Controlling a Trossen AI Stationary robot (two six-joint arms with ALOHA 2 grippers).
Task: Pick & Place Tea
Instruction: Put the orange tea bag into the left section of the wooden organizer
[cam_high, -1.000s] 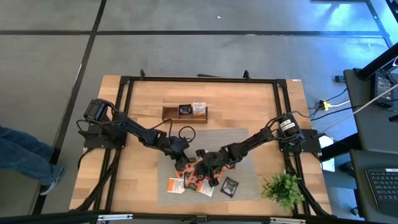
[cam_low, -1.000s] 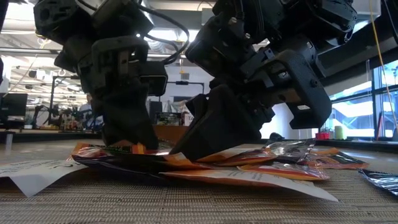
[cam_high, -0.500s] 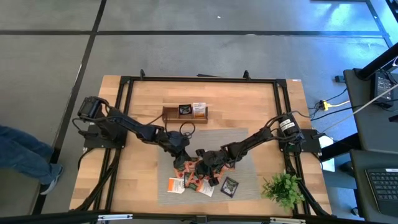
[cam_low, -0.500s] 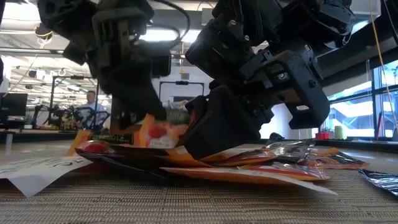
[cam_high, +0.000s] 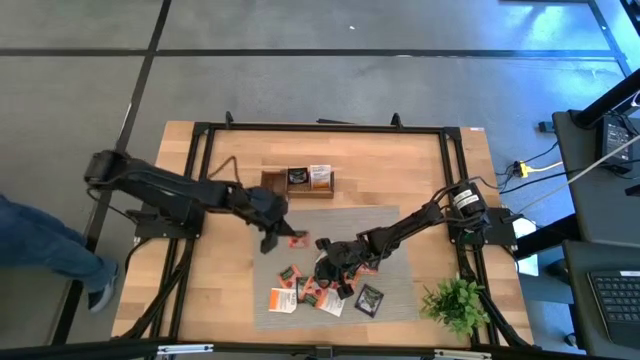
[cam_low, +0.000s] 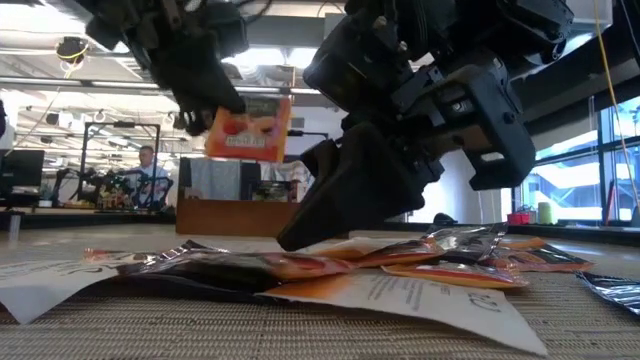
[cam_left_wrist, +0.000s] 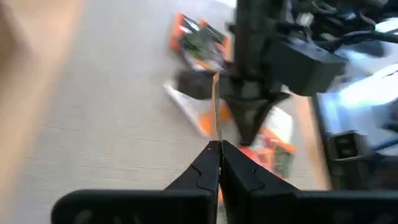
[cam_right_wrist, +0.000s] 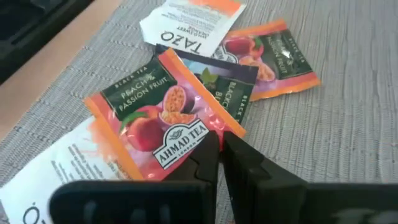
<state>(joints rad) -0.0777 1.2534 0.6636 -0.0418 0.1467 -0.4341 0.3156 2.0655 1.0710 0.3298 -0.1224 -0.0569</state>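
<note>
Left hand pinches orange sachet — apparently hanging below it.

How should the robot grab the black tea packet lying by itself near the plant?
The black packet lies flat on the mat, apart from the pile. Probably best to come straight down and pinch one free edge or corner, since it is too thin and flat to grip across.

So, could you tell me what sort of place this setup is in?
Probably a robotics lab or open-plan workshop: the wooden table sits in a black frame on a concrete floor, a desk with keyboard stands alongside, and workbenches with a person show behind.
</note>
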